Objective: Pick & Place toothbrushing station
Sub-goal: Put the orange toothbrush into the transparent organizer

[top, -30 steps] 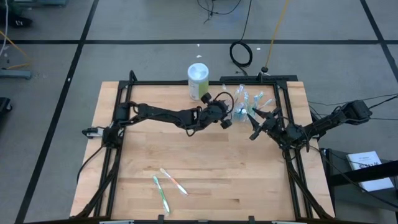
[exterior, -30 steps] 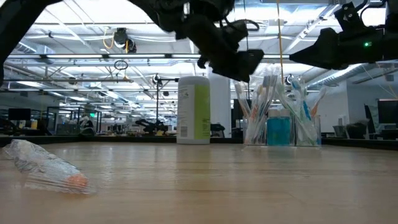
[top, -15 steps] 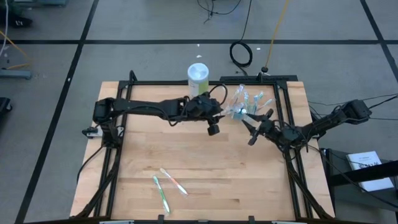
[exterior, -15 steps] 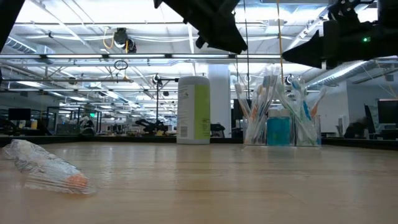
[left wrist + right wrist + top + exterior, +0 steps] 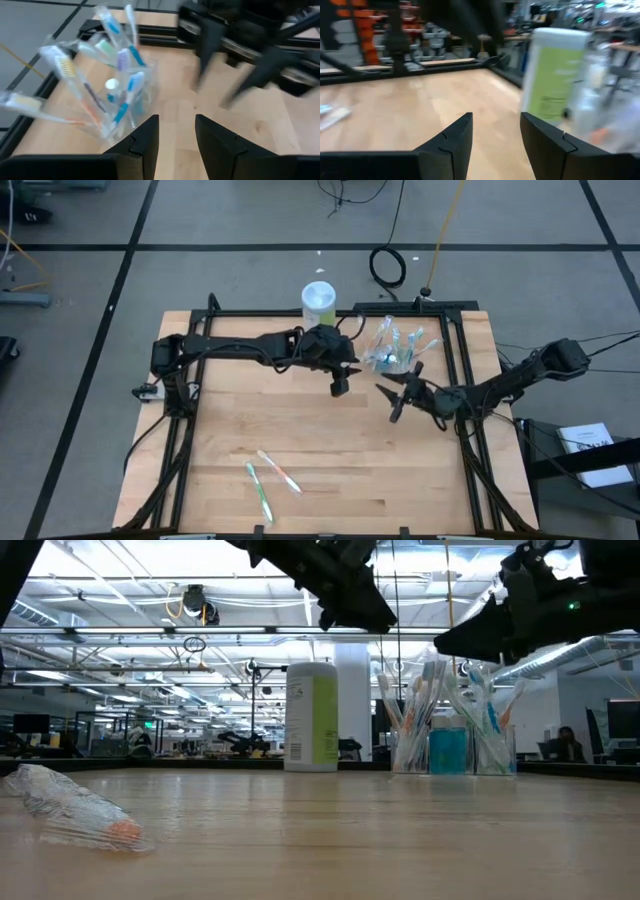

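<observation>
Tabletop [image 5: 330,440] cup [image 5: 392,358] between open grippers

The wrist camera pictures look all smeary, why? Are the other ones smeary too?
Left wrist view: the toothbrushes in the clear cup and the right arm's gripper are streaked with motion blur. Right wrist view: the white-and-green canister is smeared too. High and low views: crisp, with bright ceiling lights behind in the low view.

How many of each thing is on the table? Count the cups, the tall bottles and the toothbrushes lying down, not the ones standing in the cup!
Clear cup: 1
White-and-green canister: 1
Toothbrushes lying flat: 2
Total: 4
</observation>
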